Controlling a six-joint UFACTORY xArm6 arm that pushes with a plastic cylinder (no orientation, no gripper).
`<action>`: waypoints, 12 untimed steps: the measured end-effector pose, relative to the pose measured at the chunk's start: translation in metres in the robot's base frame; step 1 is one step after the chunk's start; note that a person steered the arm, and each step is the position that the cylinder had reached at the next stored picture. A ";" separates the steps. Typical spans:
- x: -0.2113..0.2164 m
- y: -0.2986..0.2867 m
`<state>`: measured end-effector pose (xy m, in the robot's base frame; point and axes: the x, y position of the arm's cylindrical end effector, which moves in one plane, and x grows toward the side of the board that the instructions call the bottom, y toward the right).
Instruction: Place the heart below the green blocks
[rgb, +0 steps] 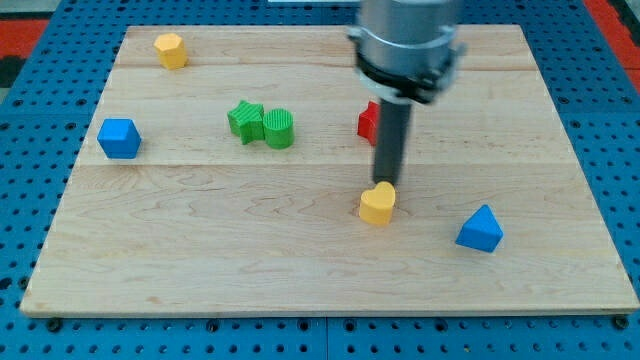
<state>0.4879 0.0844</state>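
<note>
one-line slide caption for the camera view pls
My tip touches the yellow heart block from above, right of the green star and green cylinder.

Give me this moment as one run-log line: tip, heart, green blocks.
tip touching yellow heart at its top edge | heart right of and lower than green star and green cylinder | heart not yet below greens

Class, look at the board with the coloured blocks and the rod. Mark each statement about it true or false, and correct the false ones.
1. My tip is at the upper edge of the yellow heart. True.
2. The green star and green cylinder sit apart. False: they touch.
3. The heart lies directly below the green blocks. False: it lies toward the view's right of them.
4. The red block is partly hidden behind the rod. True.
</note>
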 end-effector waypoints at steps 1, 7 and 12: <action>0.016 -0.043; 0.066 -0.066; 0.059 -0.104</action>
<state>0.5472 -0.0195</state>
